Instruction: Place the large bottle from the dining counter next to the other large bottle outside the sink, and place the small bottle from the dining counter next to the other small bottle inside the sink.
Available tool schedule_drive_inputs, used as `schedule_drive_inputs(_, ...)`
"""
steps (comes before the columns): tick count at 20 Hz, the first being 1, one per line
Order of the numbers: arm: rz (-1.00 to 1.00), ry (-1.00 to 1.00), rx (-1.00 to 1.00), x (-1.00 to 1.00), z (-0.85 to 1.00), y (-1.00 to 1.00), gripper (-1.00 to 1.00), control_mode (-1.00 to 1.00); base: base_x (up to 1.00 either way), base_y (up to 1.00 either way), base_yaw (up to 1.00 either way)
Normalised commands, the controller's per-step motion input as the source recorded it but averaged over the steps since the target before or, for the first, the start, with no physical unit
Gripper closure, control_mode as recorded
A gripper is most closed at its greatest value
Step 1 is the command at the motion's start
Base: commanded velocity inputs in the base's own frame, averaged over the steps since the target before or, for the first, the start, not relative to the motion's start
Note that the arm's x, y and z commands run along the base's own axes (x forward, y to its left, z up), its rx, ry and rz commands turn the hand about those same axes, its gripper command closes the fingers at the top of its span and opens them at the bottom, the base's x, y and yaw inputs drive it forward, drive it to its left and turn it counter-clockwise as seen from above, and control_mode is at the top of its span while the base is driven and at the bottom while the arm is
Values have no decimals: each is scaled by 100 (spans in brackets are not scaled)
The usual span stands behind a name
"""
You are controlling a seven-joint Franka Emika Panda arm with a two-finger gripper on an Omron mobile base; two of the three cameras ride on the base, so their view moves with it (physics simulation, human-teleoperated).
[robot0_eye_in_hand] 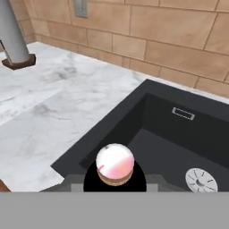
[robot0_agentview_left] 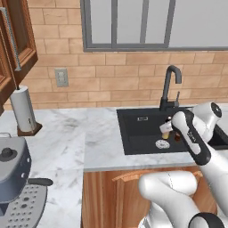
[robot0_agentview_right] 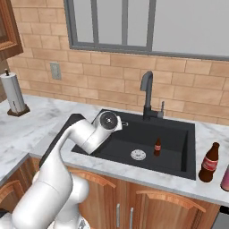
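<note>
My gripper point(robot0_agentview_left: 167, 128) is shut on a small bottle point(robot0_agentview_left: 165, 132) with a pale cap and amber body, held over the left part of the black sink point(robot0_agentview_left: 133, 129). The hand view looks down on the bottle's pinkish-white cap point(robot0_eye_in_hand: 115, 163), above the sink's left front corner. Another small brown bottle point(robot0_agentview_right: 157, 146) stands upright in the sink point(robot0_agentview_right: 181, 163), right of the drain point(robot0_agentview_right: 138, 155). On the counter right of the sink stands a large brown bottle with a red label point(robot0_agentview_right: 209, 163). A pink thing point(robot0_agentview_right: 225, 178) beside it is cut off by the frame edge.
A black faucet point(robot0_agentview_right: 147, 94) rises behind the sink. A paper towel roll point(robot0_agentview_left: 23, 111) stands at the far left on the marble counter point(robot0_agentview_left: 67, 138). A grey coffee machine point(robot0_agentview_left: 13, 178) sits at the near left. A brick wall and a window are behind.
</note>
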Motion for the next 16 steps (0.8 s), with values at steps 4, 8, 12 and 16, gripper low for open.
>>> schedule_drive_inputs(4,11,1,-4,26,-36,0,100,-100,0,0,0)
schedule_drive_inputs(8,10,0,-1,14,-22,0,100,-100,0,0,0)
schedule_drive_inputs(12,9,0,0,14,-14,0,100,-100,0,0,0)
schedule_drive_inputs(16,7,0,0,22,-11,0,100,-100,0,0,0)
